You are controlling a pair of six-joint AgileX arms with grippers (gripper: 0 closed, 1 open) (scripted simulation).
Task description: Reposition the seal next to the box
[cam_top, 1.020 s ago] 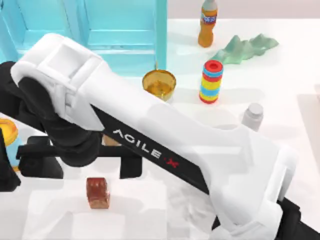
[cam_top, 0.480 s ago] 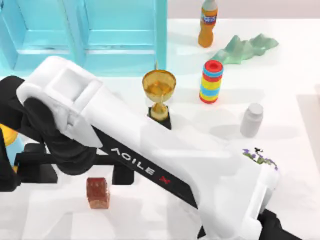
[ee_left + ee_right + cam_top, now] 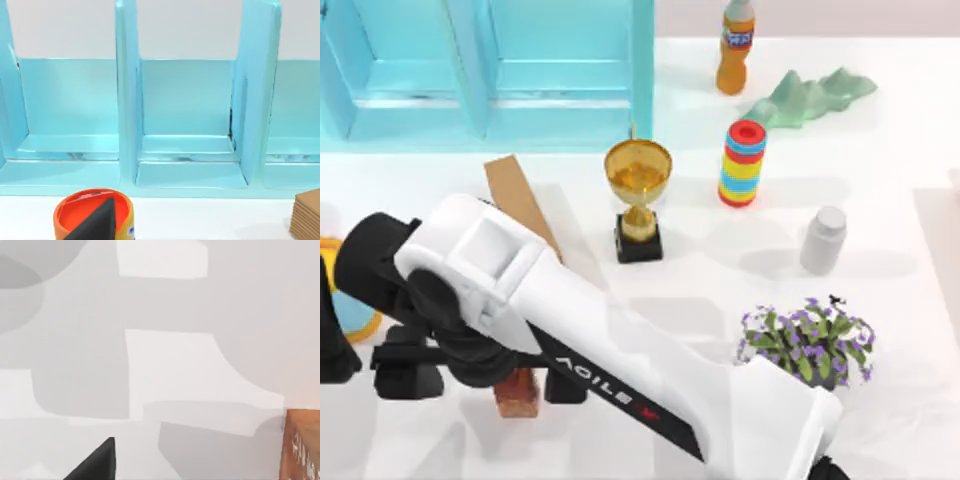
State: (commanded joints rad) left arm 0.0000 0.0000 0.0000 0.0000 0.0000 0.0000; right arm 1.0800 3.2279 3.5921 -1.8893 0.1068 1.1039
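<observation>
The seal (image 3: 517,393), a small reddish-brown block, stands near the table's front left, partly covered by my right arm. My right gripper (image 3: 485,383) hovers over it, open, one black finger (image 3: 405,378) on the seal's left and the other on its right. In the right wrist view the seal (image 3: 303,449) sits off to one side of a dark fingertip (image 3: 96,461). The tan box (image 3: 521,204) lies slanted behind the arm, a good way from the seal. My left arm (image 3: 332,345) is parked at the left edge.
A gold trophy (image 3: 638,195) stands right of the box. A blue shelf unit (image 3: 520,70) lines the back. An orange bottle (image 3: 736,45), green lump (image 3: 810,95), ring stack (image 3: 744,165), white bottle (image 3: 823,240) and purple flower plant (image 3: 808,345) fill the right. An orange cup (image 3: 92,215) sits by the left arm.
My right arm has swung toward the table's front, uncovering the box, the trophy base and the flower plant. Its gripper has come down over the seal, which has stayed in place.
</observation>
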